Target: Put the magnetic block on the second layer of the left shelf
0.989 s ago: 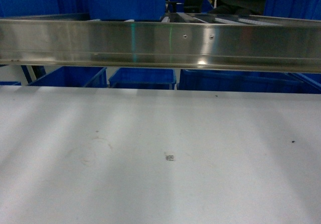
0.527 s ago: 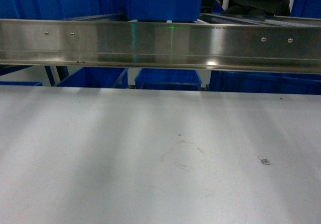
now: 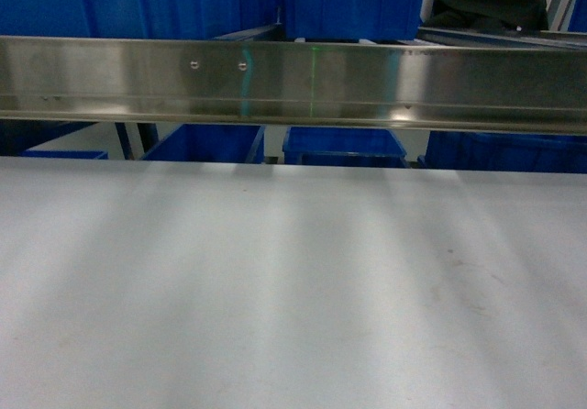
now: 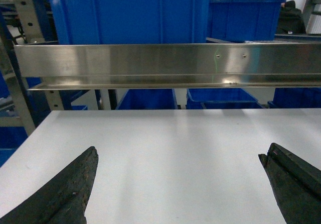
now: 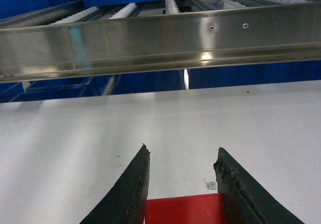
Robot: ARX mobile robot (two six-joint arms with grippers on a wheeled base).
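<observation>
White tabletop (image 3: 293, 290) filling the lower half of the head frame, bare apart from faint scuffs and soft bands of light. Across the upper part, a wide polished steel beam (image 3: 293, 83) with two small rivets left of centre and a thin green glint near the middle. Above and behind the beam, deep blue crates (image 3: 353, 1); below it, more blue crates (image 3: 344, 145) visible through the gap between beam and table. At the top right corner, a dark-clothed figure (image 3: 495, 1), partly cut off. No arm visible in the head frame. From the left wrist camera: left gripper (image 4: 180, 184) spread wide, one dark finger at the lower left corner and the other at the lower right, only white table between them, nothing held. Perforated upright (image 4: 22, 13) at the left edge of that frame, a large blue crate (image 4: 128, 13) resting above the beam. From the right wrist camera: right gripper (image 5: 183, 186) narrowed around the magnetic block (image 5: 185, 210), red face showing at the bottom centre between the two dark fingers, both fingers touching its sides, low over the table. Beyond the beam in that frame, roller rails (image 5: 170, 3) running back toward blue crates at the top.
</observation>
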